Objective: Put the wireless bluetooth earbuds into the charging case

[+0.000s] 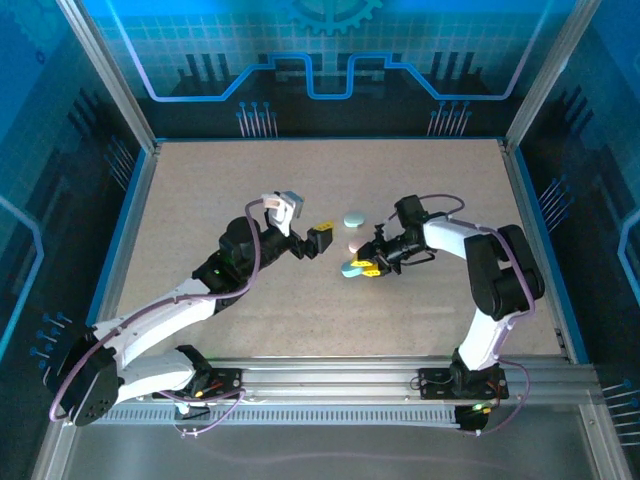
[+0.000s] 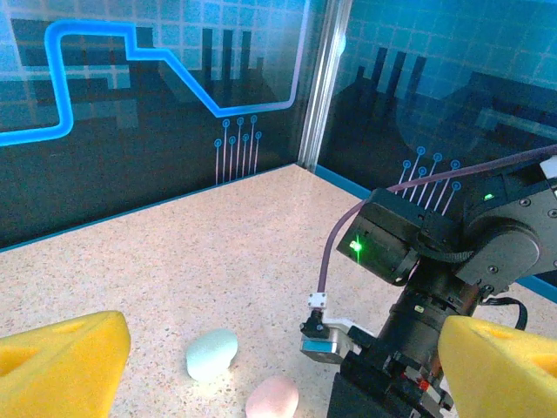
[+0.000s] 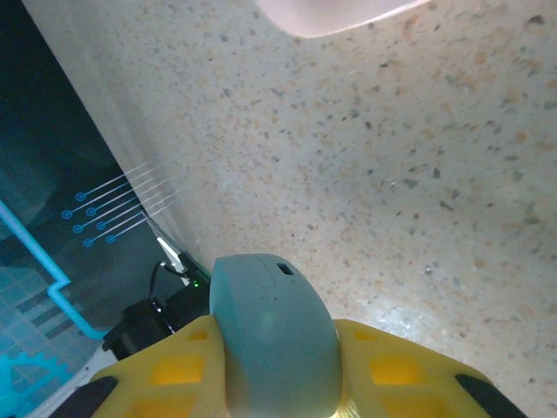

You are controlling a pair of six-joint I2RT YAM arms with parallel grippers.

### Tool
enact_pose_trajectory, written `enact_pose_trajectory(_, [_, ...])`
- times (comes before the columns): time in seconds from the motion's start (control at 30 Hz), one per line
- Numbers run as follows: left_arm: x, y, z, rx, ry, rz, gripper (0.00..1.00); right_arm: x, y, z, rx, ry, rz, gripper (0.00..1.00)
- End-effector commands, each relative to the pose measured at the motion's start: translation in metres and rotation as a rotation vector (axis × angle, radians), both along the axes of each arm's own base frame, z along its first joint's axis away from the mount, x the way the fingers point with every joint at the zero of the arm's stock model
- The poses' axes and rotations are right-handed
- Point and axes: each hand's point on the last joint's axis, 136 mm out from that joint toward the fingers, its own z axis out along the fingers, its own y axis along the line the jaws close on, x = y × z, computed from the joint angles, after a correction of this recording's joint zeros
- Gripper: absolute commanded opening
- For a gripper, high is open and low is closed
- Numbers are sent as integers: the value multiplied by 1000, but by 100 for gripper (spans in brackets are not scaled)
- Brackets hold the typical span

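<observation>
1 pale blue-grey oval plastic charging case (image 3: pixel 271 322), pinched in right gripper (image 1: pixel 366 266), near 1 pink oval case (image 3: pixel 339 16).
Left gripper (image 1: pixel 320 242) spread, empty. Judged light, rigid, slippery; best clamped across its width.

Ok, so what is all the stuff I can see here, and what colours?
table: one, speckled beige, under everything
mint charging case: one, pale green-blue, on the table, farthest back
pink charging case: one, pink, on the table, just nearer than the mint one
blue charging case: one, pale blue, clamped in the right pincer
left pincer: one, yellow pads, open, left of the pink case
right pincer: one, yellow pads, shut on the blue case
</observation>
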Motion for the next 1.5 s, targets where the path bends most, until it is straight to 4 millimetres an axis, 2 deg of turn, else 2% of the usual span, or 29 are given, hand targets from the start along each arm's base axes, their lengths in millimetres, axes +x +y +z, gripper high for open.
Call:
enact_pose_trajectory(0.0, [3,7,13,-30,0,31,92,4,0,-14,-53,-9,2,17])
enact_pose_trajectory(0.17, [5,8,13,-23,5,39,92,-8,-9,-36,-160,14,31,19])
enact_pose_trajectory(0.33, [6,9,10,-24,16,47,92,-14,-17,-42,-207,23,45,25])
enact_pose_trajectory(0.43, [7,10,10,-26,22,50,92,-14,-22,-37,-237,2,46,37])
enact_pose_trajectory(0.53, [8,11,8,-21,27,56,92,-13,-33,-28,-295,-25,36,51])
enact_pose_trajectory(0.63, [11,16,5,-7,36,88,93,-8,-52,-10,-379,-79,2,64])
enact_pose_trajectory(0.77, [20,32,-8,37,79,167,94,11,-87,32,-499,-221,-93,74])
enact_pose_trajectory(0.83, [31,51,-20,68,115,260,96,27,-114,57,-604,-345,-174,75])
enact_pose_trajectory(0.9, [45,85,-37,90,177,401,99,47,-150,86,-768,-538,-251,77])
enact_pose_trajectory(0.97, [58,121,-59,96,263,533,99,63,-185,107,-960,-740,-302,81])
enact_pose_trajectory(1.03, [65,159,-79,114,335,673,99,76,-208,111,-1106,-925,-301,87])
enact_pose_trajectory(1.07, [68,176,-86,139,346,734,99,80,-215,101,-1159,-993,-263,87])
enact_pose_trajectory(1.13, [69,204,-99,180,351,824,99,89,-223,83,-1202,-1080,-204,90])
enact_pose_trajectory(1.2, [68,225,-115,200,359,871,99,97,-230,58,-1168,-1062,-177,89])
enact_pose_trajectory(1.27, [66,242,-130,210,373,904,99,102,-229,38,-1097,-1043,-159,86])
enact_pose_trajectory(1.3, [65,248,-137,216,376,913,99,107,-222,35,-1053,-1098,-147,86])
enact_pose_trajectory(1.37, [67,252,-145,229,348,899,99,112,-207,44,-971,-1194,-113,83])
enact_pose_trajectory(1.47, [73,247,-160,250,275,843,99,110,-186,54,-795,-1315,-112,81])
